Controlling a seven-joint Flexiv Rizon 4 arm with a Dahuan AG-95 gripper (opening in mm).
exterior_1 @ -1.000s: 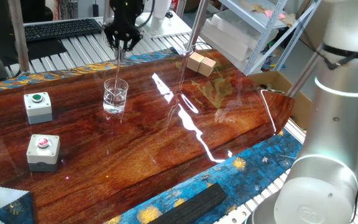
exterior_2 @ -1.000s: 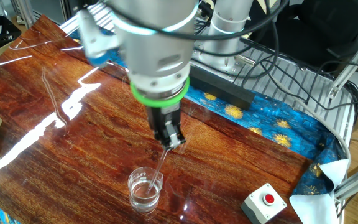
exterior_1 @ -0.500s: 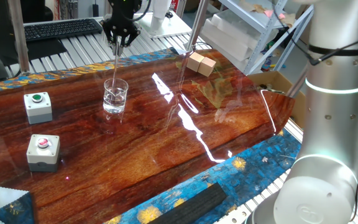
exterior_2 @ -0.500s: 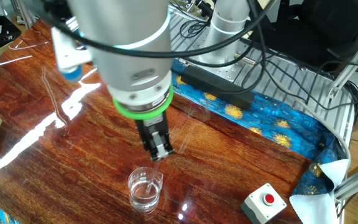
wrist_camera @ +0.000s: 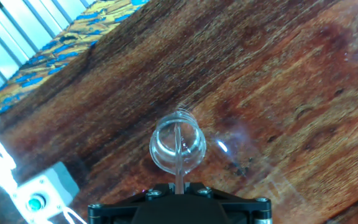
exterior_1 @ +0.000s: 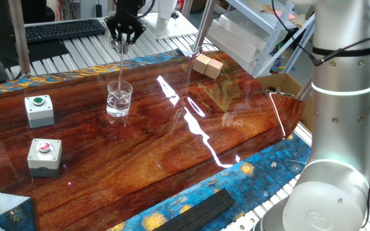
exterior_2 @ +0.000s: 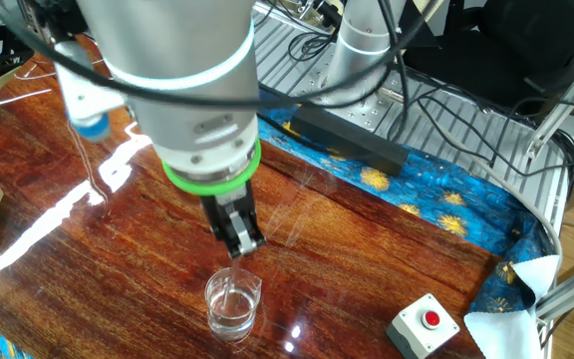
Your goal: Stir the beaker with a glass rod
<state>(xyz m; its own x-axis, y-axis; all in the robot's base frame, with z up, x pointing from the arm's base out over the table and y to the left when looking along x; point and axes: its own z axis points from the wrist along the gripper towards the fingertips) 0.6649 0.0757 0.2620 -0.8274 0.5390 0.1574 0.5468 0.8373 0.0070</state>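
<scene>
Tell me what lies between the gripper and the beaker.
Only the glass rod: it runs from the shut gripper down into the beaker, clearest in one fixed view; the hand view agrees.

Robotics lab: aluminium-slat bench (exterior_1: 76, 45), keyboard (exterior_1: 63, 29), grey button boxes (exterior_1: 39, 110), cables (exterior_2: 446, 110), metal shelving (exterior_1: 262, 25).
</scene>
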